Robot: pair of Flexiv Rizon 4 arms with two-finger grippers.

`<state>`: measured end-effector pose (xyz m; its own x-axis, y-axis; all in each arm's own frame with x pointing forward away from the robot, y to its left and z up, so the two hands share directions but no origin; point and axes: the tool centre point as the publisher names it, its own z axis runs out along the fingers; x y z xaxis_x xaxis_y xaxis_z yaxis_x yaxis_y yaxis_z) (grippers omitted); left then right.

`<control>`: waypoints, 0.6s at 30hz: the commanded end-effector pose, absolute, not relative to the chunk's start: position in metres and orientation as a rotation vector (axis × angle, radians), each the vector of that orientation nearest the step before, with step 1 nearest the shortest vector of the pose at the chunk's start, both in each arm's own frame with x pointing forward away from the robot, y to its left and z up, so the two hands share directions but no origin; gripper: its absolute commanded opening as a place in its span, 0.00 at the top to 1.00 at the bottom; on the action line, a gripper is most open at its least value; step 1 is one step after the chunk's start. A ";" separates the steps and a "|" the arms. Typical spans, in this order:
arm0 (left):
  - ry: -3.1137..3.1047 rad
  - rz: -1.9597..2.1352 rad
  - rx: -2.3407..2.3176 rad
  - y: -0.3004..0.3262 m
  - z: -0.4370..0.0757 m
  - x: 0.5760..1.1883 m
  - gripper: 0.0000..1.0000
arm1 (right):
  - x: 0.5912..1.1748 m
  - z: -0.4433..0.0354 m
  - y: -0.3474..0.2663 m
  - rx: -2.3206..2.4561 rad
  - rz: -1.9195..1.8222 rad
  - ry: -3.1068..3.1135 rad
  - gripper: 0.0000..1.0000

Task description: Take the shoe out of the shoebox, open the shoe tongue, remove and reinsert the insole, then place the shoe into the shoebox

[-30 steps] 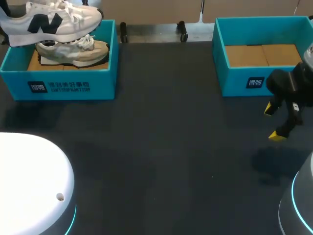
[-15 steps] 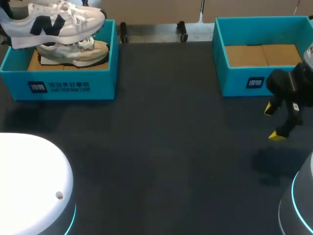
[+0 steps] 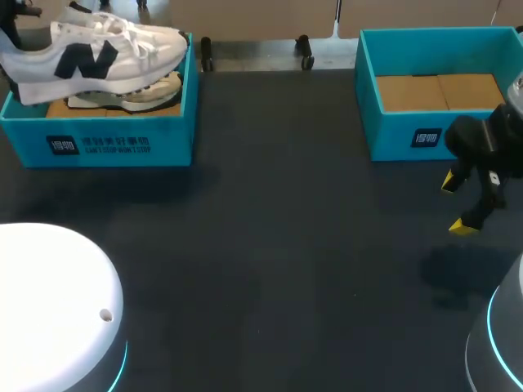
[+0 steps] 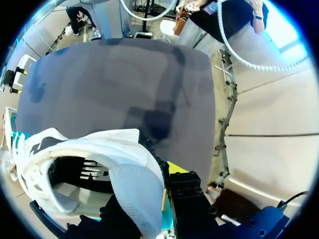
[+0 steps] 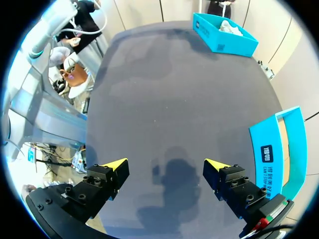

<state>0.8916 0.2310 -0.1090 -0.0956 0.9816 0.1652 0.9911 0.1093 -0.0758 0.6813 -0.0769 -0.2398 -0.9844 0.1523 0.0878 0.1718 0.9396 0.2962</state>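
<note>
White sneaker (image 3: 98,55) hangs by its heel in the left pincer (image 4: 147,186), which is clamped on the heel collar. It sits just above the left shoebox (image 3: 122,145), over a beige sneaker (image 3: 127,96) lying inside. The right pincer (image 5: 165,165) is spread wide with nothing in it, over the dark table (image 3: 270,245) beside the right shoebox (image 3: 400,139).

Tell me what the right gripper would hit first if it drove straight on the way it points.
Probably bare table: the right gripper, jaws open, faces its dark top with nothing ahead. The near blue shoebox stands beside it, off that line; depth is unclear.
</note>
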 end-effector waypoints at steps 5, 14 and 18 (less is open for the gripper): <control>-2.239 -0.130 -2.048 0.219 -0.115 0.846 1.00 | 0.681 -0.240 -0.077 -0.254 -0.468 -3.033 0.00; -2.150 -0.115 -2.124 0.202 -0.128 0.827 1.00 | 0.681 -0.240 -0.077 -0.254 -0.468 -3.033 0.00; -2.074 -0.124 -2.192 0.188 -0.141 0.815 1.00 | 0.681 -0.240 -0.077 -0.254 -0.468 -3.033 0.00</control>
<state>0.8231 0.1948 -0.1329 0.0452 0.9899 0.1347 0.9961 -0.0344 -0.0817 0.6813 -0.0769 -0.2398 -0.9844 0.1523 0.0878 0.1718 0.9396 0.2962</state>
